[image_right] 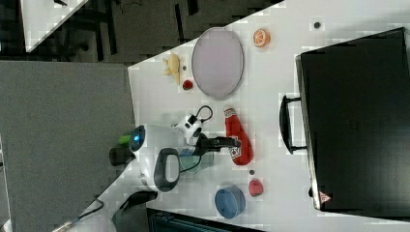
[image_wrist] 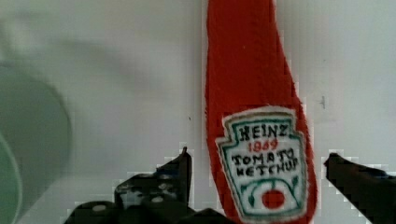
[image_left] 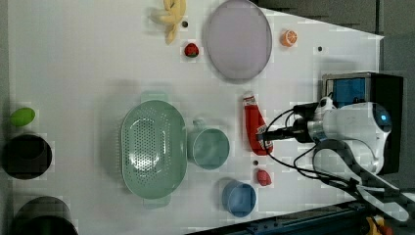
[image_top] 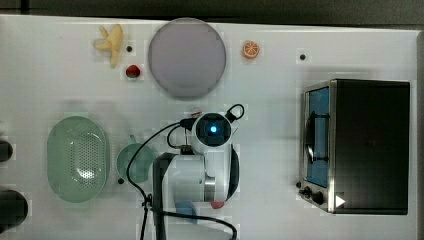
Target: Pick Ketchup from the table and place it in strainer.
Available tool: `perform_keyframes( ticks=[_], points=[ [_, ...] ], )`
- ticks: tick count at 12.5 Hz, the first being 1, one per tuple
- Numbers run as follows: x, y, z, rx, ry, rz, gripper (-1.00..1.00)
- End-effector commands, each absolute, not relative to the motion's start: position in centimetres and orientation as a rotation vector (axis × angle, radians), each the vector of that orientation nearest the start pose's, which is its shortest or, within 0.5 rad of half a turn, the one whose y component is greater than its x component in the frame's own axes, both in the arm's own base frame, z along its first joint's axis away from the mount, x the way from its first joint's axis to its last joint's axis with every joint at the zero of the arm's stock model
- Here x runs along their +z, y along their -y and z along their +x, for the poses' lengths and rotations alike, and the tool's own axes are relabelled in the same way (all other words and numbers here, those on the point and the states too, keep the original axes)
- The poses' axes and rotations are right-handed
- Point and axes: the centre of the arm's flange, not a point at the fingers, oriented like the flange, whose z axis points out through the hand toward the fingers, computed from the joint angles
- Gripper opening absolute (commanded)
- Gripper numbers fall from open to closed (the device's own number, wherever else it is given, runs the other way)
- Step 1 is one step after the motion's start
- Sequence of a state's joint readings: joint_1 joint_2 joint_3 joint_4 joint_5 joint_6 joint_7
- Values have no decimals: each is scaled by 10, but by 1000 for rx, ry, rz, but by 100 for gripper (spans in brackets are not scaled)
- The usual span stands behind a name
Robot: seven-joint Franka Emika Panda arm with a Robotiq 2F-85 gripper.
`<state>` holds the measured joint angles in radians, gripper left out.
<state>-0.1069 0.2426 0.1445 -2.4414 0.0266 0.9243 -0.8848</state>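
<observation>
Jaws wide open, one on each side of the ketchup, holding nothing yet. Ketchup flat on the bench, near the cup, apart from the strainer. Could slip out if squeezed near the fat end, or bump the cup on the way over.

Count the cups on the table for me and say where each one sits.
2. A teal cup sits just to the left view's right of the strainer. A blue cup stands lower in the left view, near the table's edge beside a small red fruit.
</observation>
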Motion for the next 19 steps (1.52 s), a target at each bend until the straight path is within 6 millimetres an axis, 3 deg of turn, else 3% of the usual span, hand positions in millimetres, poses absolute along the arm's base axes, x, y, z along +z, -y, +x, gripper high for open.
perform_keyframes(
  ticks=[1, 4, 5, 8, 9, 11, 13, 17, 19],
  points=[
    [187, -22, 479, 187, 251, -3065, 100],
    [166, -20, 478, 160, 237, -3063, 100],
    [161, -20, 477, 157, 236, -3062, 91],
    [160, -23, 477, 154, 242, -3061, 24],
    [167, -21, 481, 130, 241, -3065, 24],
    [193, -19, 487, 79, 242, -3076, 24],
    [232, -18, 488, 75, 246, -3087, 24],
    [330, -26, 477, 81, 279, -3114, 24],
    [374, -41, 467, 53, 301, -3131, 24]
  ],
)
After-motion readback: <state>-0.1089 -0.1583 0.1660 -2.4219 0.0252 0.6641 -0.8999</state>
